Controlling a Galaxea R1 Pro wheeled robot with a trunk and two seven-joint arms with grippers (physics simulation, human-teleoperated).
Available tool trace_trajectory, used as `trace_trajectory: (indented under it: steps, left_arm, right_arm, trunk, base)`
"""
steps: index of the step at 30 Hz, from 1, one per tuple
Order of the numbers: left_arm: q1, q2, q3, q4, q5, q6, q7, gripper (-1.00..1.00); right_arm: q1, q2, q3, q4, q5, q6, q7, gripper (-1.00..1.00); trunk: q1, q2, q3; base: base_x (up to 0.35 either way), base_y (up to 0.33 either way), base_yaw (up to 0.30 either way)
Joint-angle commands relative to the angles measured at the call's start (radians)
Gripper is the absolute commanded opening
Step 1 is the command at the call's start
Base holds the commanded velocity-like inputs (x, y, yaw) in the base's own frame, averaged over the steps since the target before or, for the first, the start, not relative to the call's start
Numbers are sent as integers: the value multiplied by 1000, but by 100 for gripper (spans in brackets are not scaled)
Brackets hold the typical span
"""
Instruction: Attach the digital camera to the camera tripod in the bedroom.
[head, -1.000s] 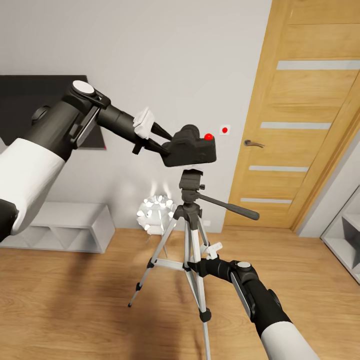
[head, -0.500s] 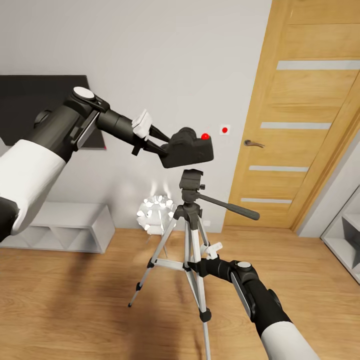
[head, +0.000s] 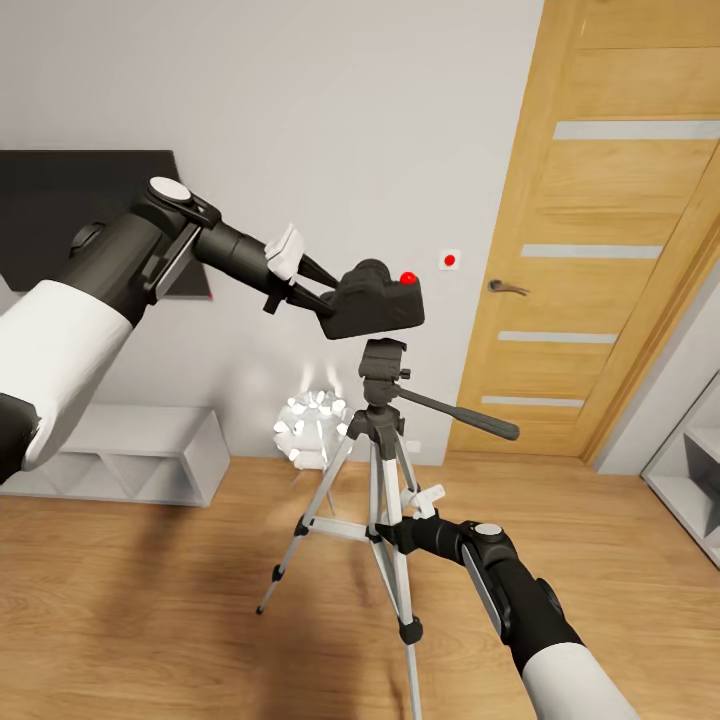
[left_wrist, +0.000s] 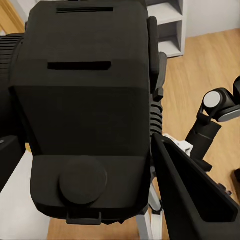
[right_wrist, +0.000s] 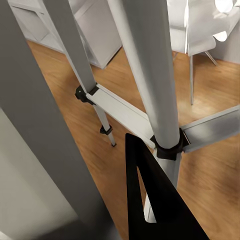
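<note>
A: Why is the small black boxy digital camera (head: 378, 303) held there?
B: The left gripper (head: 318, 285) jaws clamp it just above the silver-legged camera tripod (head: 378, 450) head, ready for seating.
A: And the right gripper (head: 400, 520)?
B: At the legs, probably steadying (grip unclear).

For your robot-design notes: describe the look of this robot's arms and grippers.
Each arm has a white upper shell, then black segments with a round grey cap on a joint. A white block sits near each wrist. The left gripper and right gripper have slim, black, wedge-shaped fingers.
</note>
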Motion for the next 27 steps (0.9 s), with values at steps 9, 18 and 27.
trace_trajectory:
  steps: [9, 18, 27]
  left_arm:
    - [-2, -9, -8, 5, 8, -55, 1, -100]
    - [-2, -21, -8, 39, 7, -110, 1, -100]
    - [-2, -33, -7, 48, 9, -129, 1, -100]
  right_arm:
    - [-1, 0, -3, 1, 48, -6, 5, -100]
    - [-1, -1, -3, 1, 49, -6, 6, -100]
    - [-1, -3, -3, 1, 50, -6, 6, -100]
  trunk:
    - [1, -2, -2]
    - [1, -2, -2]
    - [1, -2, -2]
  base:
    - [0, 0, 0]
    - [0, 0, 0]
    - [0, 0, 0]
